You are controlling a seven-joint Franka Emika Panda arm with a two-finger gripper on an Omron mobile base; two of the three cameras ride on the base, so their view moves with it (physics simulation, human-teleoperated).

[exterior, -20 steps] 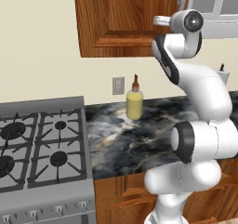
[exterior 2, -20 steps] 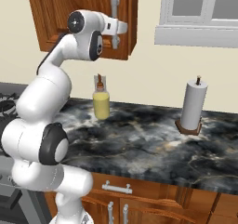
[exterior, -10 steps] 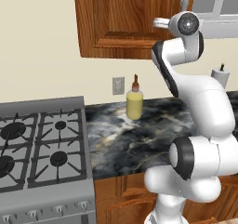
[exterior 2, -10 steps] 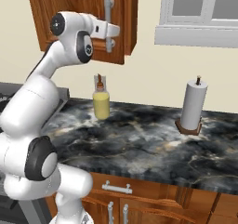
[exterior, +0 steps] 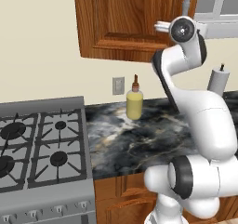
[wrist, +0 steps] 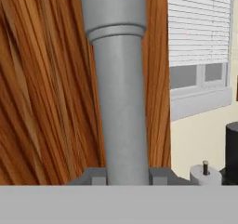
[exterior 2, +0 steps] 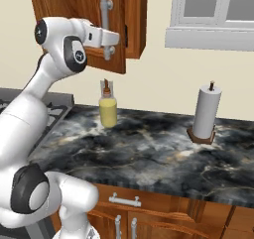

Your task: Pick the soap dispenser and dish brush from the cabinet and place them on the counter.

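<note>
Gripper point(wrist: 124, 175) now clamped on cabinet point(exterior: 125, 18) bar handle point(wrist: 122, 83), jaws freshly narrowed; door already ajar, being pulled open

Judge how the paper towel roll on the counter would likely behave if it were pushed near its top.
The paper towel roll stands tall and narrow on a small wooden base, so a push near the top would probably tip it. It looks light for its size, since it is paper. Its spindle pokes out on top, so the roll likely stays on the holder rather than sliding off.
</note>
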